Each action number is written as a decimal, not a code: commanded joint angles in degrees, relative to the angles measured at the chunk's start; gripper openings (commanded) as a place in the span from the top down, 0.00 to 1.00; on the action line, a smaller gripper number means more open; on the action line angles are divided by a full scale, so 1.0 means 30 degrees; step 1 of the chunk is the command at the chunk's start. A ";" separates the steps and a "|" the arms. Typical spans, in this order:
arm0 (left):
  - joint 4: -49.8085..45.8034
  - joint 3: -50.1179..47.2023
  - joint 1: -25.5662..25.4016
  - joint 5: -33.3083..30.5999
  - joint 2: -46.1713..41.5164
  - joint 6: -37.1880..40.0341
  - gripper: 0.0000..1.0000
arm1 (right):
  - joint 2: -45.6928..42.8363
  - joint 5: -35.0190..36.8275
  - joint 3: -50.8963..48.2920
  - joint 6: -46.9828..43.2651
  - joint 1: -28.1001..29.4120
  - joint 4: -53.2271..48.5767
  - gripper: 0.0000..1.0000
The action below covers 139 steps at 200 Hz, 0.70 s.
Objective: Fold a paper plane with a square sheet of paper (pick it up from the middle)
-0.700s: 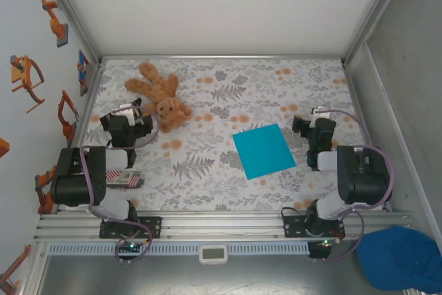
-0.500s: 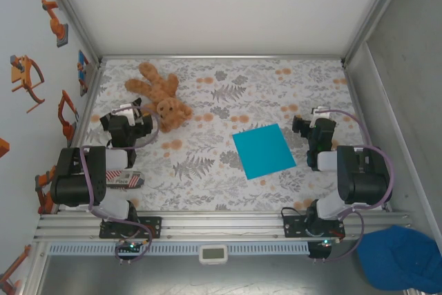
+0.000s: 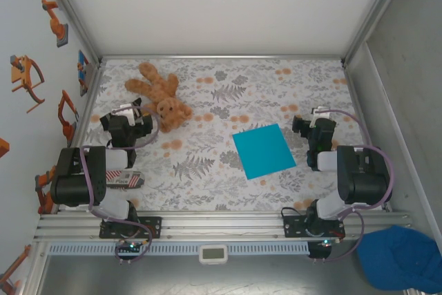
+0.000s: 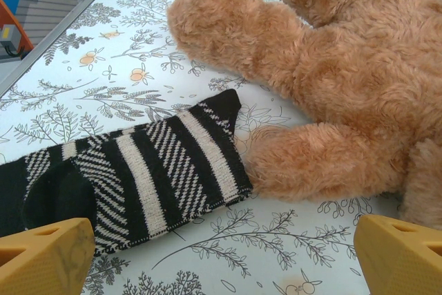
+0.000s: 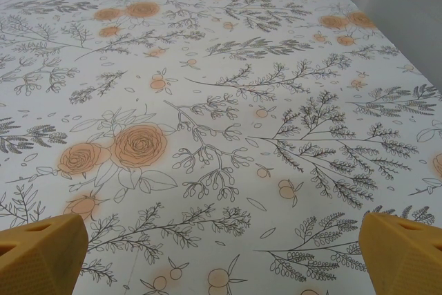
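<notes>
The square sheet of paper [image 3: 264, 150] is plain cyan and lies flat and unfolded on the floral table, right of centre. My right gripper [image 3: 315, 126] hovers just right of the sheet's far corner. In the right wrist view its yellow fingertips [image 5: 41, 253] stand wide apart over bare floral cloth, so the right gripper [image 5: 221, 257] is open and empty. My left gripper [image 3: 129, 121] is at the left side, far from the sheet. In the left wrist view the left gripper [image 4: 224, 260] is open with nothing between its fingertips [image 4: 400, 257].
A tan teddy bear [image 3: 160, 94] lies at the back left, just beyond my left gripper. A black-and-white striped sock [image 4: 131, 170] touches the bear's limb [image 4: 311, 160]. A dark blue cap [image 3: 400, 257] sits off the table at the near right. Walls enclose three sides.
</notes>
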 commanded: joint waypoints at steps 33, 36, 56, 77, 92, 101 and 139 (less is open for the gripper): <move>-0.0032 0.0212 -0.0006 0.0080 0.0022 0.0251 0.04 | 0.0013 0.0035 0.0465 0.0082 -0.0073 0.0062 0.01; -0.0039 0.0206 -0.0006 0.0070 0.0020 0.0245 0.04 | 0.0013 0.0044 0.0450 0.0059 -0.0050 0.0062 0.01; 0.0036 0.0191 -0.0021 0.0020 0.0035 0.0273 0.04 | -0.0015 0.0057 0.0436 0.0064 -0.0079 0.0090 0.01; 0.0254 0.0072 -0.0177 -0.0288 -0.0004 0.0347 0.04 | -0.0016 -0.0117 0.0298 -0.0022 -0.0087 0.0362 0.01; 0.0141 -0.0011 -0.0625 -0.1139 -0.0402 0.0614 0.04 | -0.0701 -0.0081 -0.0042 0.0042 -0.0080 0.0573 0.01; 0.0128 -0.0190 -0.0730 -0.1611 -0.0955 0.0612 0.04 | -0.1568 0.0116 -0.0106 0.0045 -0.0066 -0.0147 0.01; -0.8659 0.2559 -0.1199 -0.3694 -0.5276 -0.0824 0.04 | -0.6106 0.1927 0.2106 0.1502 -0.0027 -0.7767 0.01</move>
